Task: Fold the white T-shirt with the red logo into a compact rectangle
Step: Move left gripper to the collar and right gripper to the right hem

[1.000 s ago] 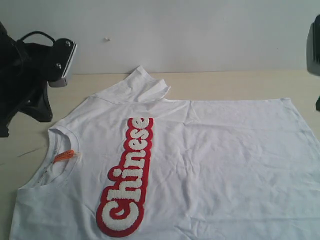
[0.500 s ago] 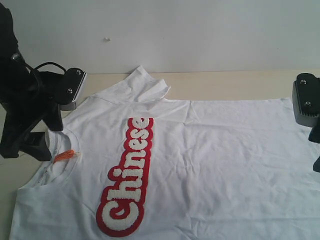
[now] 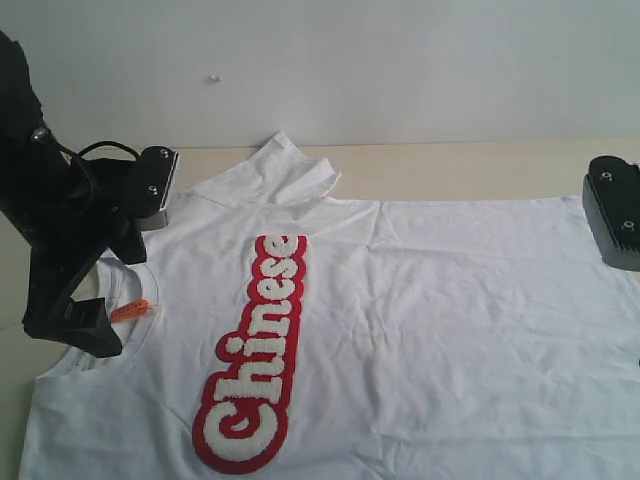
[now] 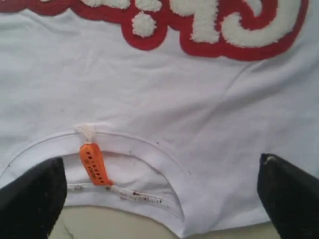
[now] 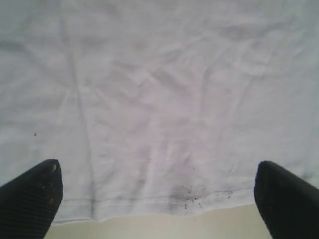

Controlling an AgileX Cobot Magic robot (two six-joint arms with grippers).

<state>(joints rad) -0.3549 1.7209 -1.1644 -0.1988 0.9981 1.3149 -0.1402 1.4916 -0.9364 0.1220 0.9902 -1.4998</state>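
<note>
Shirt layout first: the white T-shirt is spread face up on the desk, red logo across the chest. The collar is toward the left arm and the hem toward the right, probably so each arm can grab one end for a fold. Left pincer hangs wide open over the collar by the orange neck tag, arm tilted steeply down. Right pincer is spread open too, above the hem, gripping nothing.
</note>
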